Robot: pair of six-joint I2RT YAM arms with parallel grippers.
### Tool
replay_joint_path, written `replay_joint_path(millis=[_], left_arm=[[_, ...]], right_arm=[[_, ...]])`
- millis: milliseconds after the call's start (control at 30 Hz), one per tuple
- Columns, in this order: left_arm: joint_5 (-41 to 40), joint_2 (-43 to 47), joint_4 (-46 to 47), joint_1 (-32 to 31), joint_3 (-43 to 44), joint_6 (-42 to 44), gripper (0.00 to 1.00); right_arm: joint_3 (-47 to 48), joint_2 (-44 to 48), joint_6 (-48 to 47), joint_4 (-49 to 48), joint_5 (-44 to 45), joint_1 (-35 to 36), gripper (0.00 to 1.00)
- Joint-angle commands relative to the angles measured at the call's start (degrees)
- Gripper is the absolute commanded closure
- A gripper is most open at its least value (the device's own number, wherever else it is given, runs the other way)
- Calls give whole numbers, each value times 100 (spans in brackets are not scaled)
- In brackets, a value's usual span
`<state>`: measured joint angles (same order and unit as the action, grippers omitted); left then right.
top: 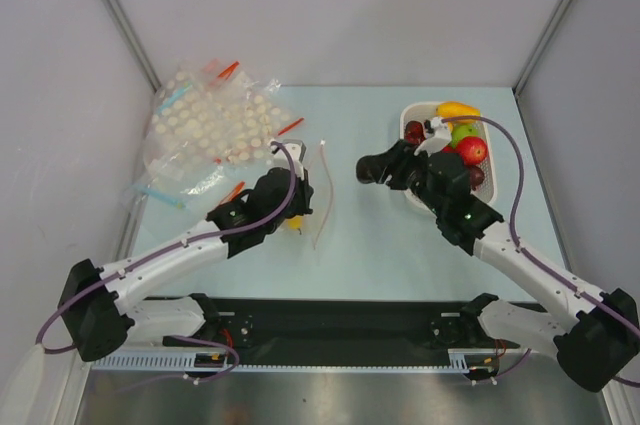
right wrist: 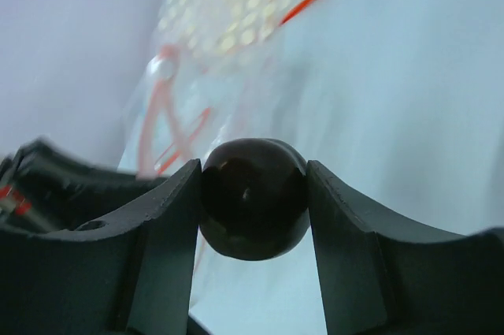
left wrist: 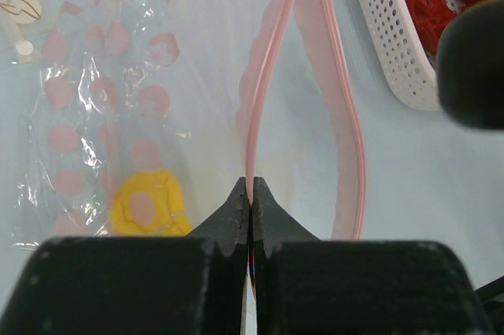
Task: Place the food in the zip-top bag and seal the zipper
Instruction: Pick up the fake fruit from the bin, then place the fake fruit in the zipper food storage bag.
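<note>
Pale blue tabletop [top: 380, 245] bears a pink-dotted clear plastic bag [top: 320, 190] at mid-table, its thin pinkish-red zipper strip [left wrist: 272, 67] pinched by the closed left gripper [left wrist: 250, 189], while the right gripper [top: 374, 170] clamps a dark purple round fruit [right wrist: 252, 201] between bag and white perforated basket [left wrist: 394, 43].

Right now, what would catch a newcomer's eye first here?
The right hand grips a dark purple round fruit above the table's middle. The left hand is pinched shut on the clear bag's pinkish-red zipper, its mouth gaping open. At the far right, a white basket holds a red apple and other toy foods.
</note>
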<state>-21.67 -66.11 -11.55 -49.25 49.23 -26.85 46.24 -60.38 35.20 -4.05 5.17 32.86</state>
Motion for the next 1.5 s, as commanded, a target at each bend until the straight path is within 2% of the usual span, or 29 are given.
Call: replay_joint_path(millis=[0,133,233,467,600,733,1000,1100,1200,1233,1300,1467], left_arm=[[146,-104,13,-5,332,92,100],[207,-245,-66,-5,438,119,100],[260,-254,-49,-5,438,127,100],[549,-158,65,-5,429,162,100],[1234,89,486,3,184,189,100],[1577,265,654,-5,104,198,100],[1517,414,593,-5,95,207,100],[1543,406,601,-5,104,207,100],[1605,414,628,-5,95,215,100],[1613,414,636,-5,87,224,100],[1613,441,637,-5,95,233,100],[1017,406,277,-5,200,145,100]], right_arm=[[-115,96,-504,-728,-946,413,67],[-159,123,-1005,-886,-904,1054,67],[-325,219,-1120,-1149,-930,1274,67],[-502,246,-1349,-1466,-983,1574,66],[-546,62,-1375,-1651,-1009,1601,67],[-555,-158,-1323,-1722,-895,1653,68],[-493,-387,-1270,-1370,335,1662,67],[-467,-404,-1279,-1300,493,1662,61],[-423,-448,-1226,-1177,652,1662,47],[-397,-466,-1235,-1150,652,1671,32],[-388,-440,-1226,-1115,670,1662,22],[-423,-81,-1340,-1001,783,1662,22]])
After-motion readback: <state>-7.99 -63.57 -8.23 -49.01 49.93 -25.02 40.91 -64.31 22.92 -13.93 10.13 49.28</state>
